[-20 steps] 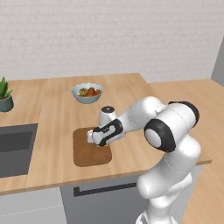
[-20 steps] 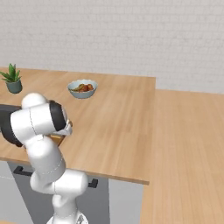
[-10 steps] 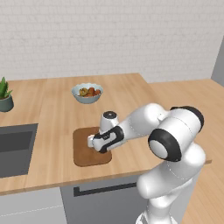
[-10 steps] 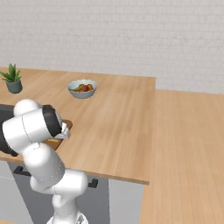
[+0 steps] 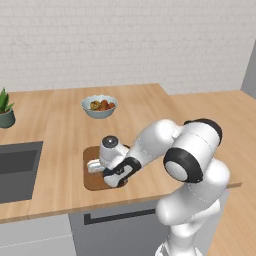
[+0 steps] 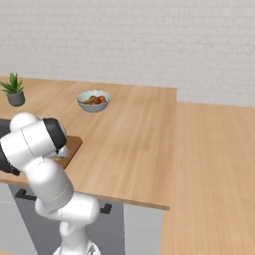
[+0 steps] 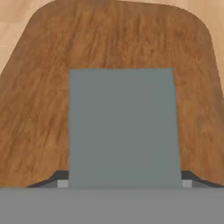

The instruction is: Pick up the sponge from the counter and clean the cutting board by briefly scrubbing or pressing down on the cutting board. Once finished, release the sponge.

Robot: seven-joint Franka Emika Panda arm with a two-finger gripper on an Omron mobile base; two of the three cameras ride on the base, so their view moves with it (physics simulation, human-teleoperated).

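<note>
A: Pale brick wall at the back, and the counter (image 5: 65,130) runs wide in front of it. Where's the board?

B: Near edge of the counter — the board (image 5: 91,180) lies flat there, with the sink (image 5: 17,170) to its left.

A: And the gripper (image 5: 107,172)?

B: Low over the board, arm reaching in from the right. In the hand view the sponge (image 7: 124,127) sits between the 2 fingertips (image 7: 189,179), its grey-green top facing the camera, brown board (image 7: 39,100) all around it.

A: So it's clenched on the sponge?

B: The tips sit right at the sponge's 2 sides, so yes, it looks gripped. Whether the sponge presses on the wood or hangs just above it — I can't tell.

A: Anything else on the counter?

B: A bowl (image 5: 99,106) of fruit farther back, well apart from the board, and a plant (image 5: 5,110) at the far left. From the right base view the arm hides most of the board (image 6: 73,145).
</note>
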